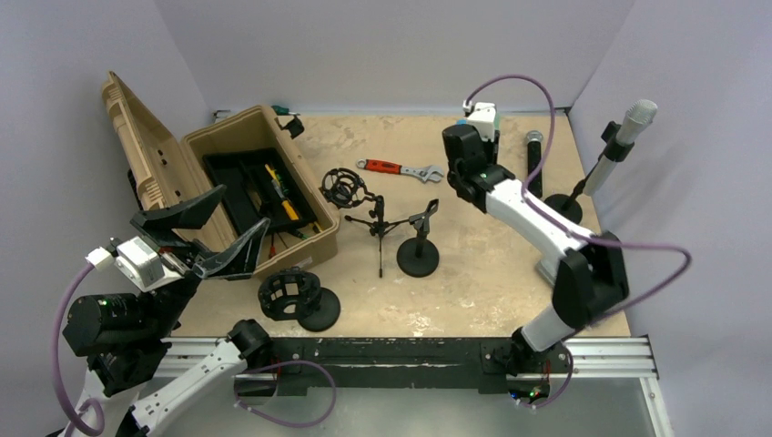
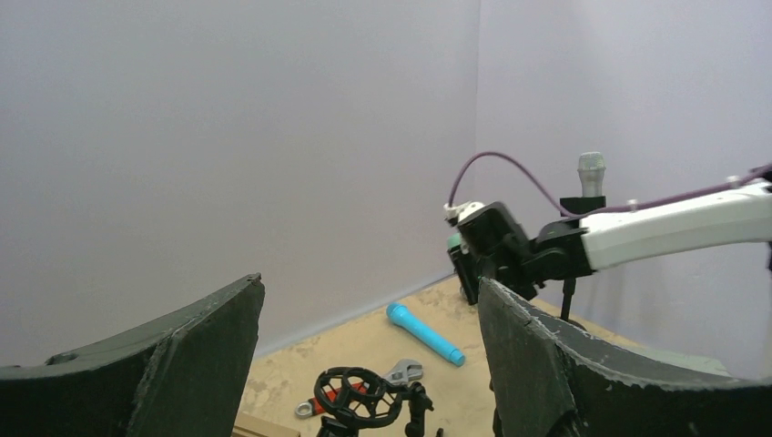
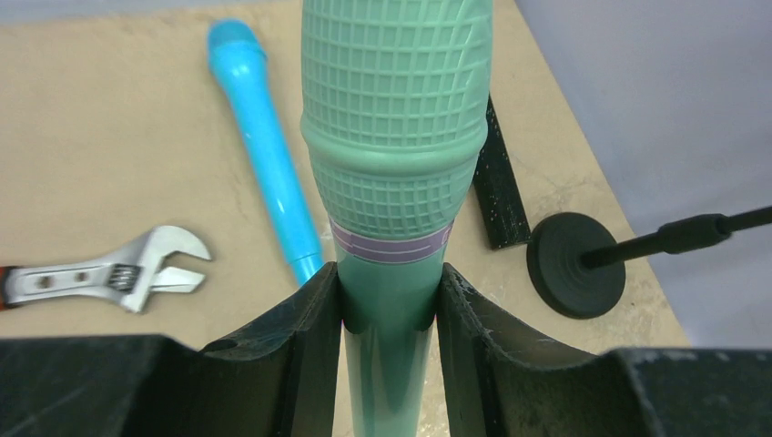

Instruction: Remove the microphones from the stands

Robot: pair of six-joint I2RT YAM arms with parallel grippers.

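Right tool (image 3: 389,284) clenched on green microphone (image 3: 393,137), fingers pinching the handle just below its purple ring, mesh head sticking out beyond the fingertips. Microphone held off bench (image 1: 492,273) at far right area, above blue microphone (image 3: 264,137) and adjustable wrench (image 3: 118,273) lying flat. Clip stand (image 1: 419,244) at bench centre, well apart. Left tool (image 2: 369,284) released, jaws wide, raised beside toolbox (image 1: 228,150).
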